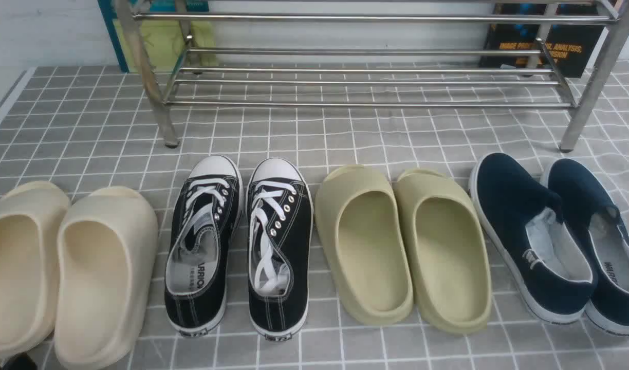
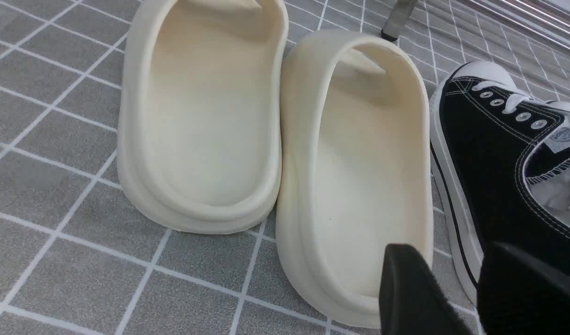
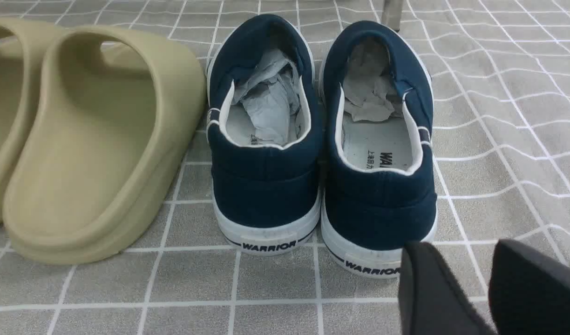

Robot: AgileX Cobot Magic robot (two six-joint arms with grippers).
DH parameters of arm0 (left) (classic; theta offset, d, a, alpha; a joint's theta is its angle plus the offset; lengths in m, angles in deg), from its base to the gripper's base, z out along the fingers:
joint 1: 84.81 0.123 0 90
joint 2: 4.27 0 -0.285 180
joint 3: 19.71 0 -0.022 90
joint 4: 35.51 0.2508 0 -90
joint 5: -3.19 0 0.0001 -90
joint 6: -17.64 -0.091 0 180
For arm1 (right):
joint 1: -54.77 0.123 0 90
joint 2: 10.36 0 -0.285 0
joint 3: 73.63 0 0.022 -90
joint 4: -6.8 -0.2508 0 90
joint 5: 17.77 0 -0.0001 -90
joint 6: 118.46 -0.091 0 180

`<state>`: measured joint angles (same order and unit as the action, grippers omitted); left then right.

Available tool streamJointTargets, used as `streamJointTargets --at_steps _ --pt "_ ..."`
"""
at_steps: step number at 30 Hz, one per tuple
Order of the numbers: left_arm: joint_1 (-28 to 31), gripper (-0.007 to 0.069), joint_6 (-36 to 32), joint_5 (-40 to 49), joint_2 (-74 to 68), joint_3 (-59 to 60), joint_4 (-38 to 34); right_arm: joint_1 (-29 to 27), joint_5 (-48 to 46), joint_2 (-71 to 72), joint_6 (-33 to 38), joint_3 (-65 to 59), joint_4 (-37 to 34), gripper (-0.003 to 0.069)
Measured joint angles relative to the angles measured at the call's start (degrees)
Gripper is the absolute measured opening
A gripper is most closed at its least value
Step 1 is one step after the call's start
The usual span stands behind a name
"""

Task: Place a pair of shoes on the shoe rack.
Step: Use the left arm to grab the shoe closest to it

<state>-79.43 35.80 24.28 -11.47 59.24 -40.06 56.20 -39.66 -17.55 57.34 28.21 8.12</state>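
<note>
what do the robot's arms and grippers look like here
Only the tips of the jaws show, one pair in each wrist view. The left gripper has two matte black, wedge-shaped jaws with rounded corners. The right gripper matches, black shading to dark grey. No cables or markings show on them, and the arm links can't be made out.

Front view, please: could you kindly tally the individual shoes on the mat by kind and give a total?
Cream foam slides: 2
Black canvas sneakers: 2
Olive foam slides: 2
Navy slip-ons: 2
Total: 8
</note>
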Motion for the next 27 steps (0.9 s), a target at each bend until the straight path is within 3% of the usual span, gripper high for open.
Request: streamJointTargets --at_steps 17,27 --pt "0.0 0.0239 0.0 0.0 0.0 0.0 -1.9 0.0 0.0 0.0 0.0 0.0 0.0 0.0239" --pt "0.0 0.0239 0.0 -0.4 0.0 0.0 0.9 0.0 0.0 0.0 0.0 0.0 0.0 0.0239"
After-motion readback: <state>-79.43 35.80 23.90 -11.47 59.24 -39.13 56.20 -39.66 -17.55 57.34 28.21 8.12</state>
